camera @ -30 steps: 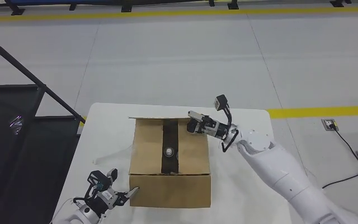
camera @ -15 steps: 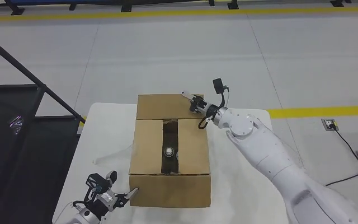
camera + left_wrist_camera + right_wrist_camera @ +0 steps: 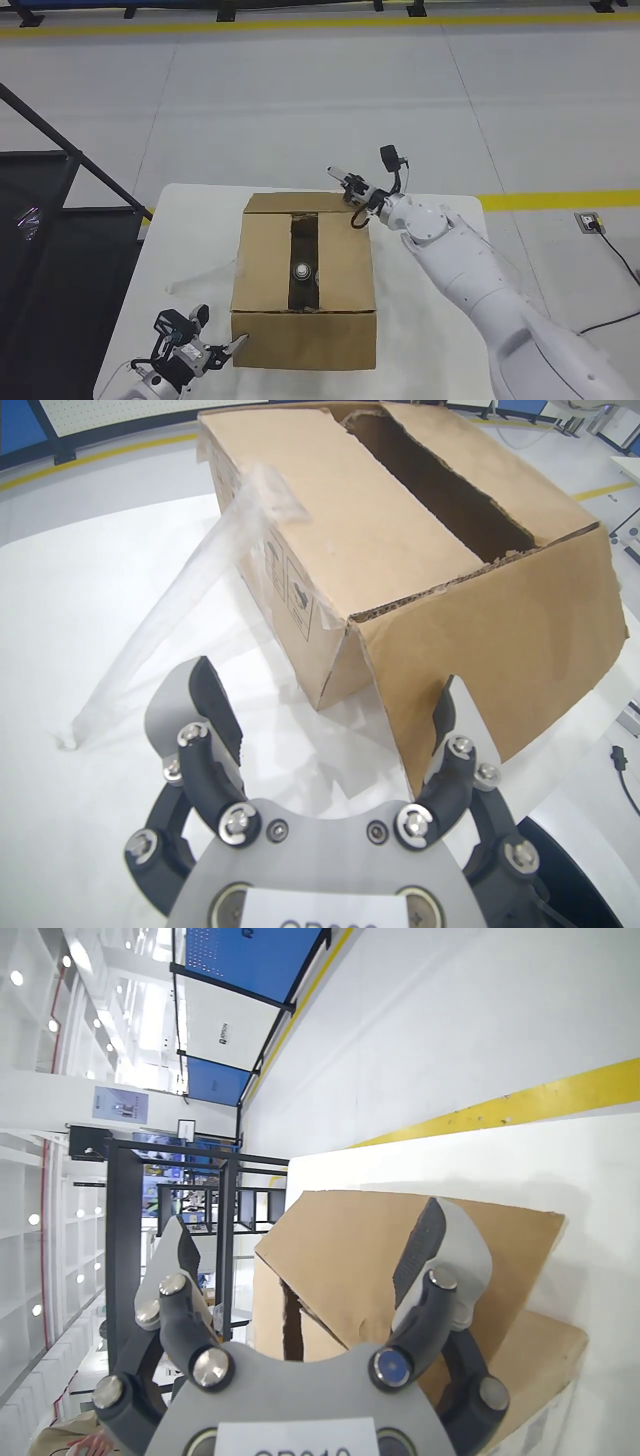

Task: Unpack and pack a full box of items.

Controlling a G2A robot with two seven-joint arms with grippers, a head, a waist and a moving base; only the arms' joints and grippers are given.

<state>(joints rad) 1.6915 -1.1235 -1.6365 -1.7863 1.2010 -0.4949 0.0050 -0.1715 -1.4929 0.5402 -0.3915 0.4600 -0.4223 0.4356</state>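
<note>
The box sits upright mid-surface. Its top flaps lie nearly shut, and the dark gap between them runs from the near side to the far side. A small round item shows down in it. The far flap is tilted outward and down. The right hand hangs by the far right corner, fingers spread and holding nothing. The left hand is low at the near left corner, also spread and empty. A clear tape strip trails off the box's left side onto the surface. The far end lies close to the surface's edge, with wider room at both sides.
</note>
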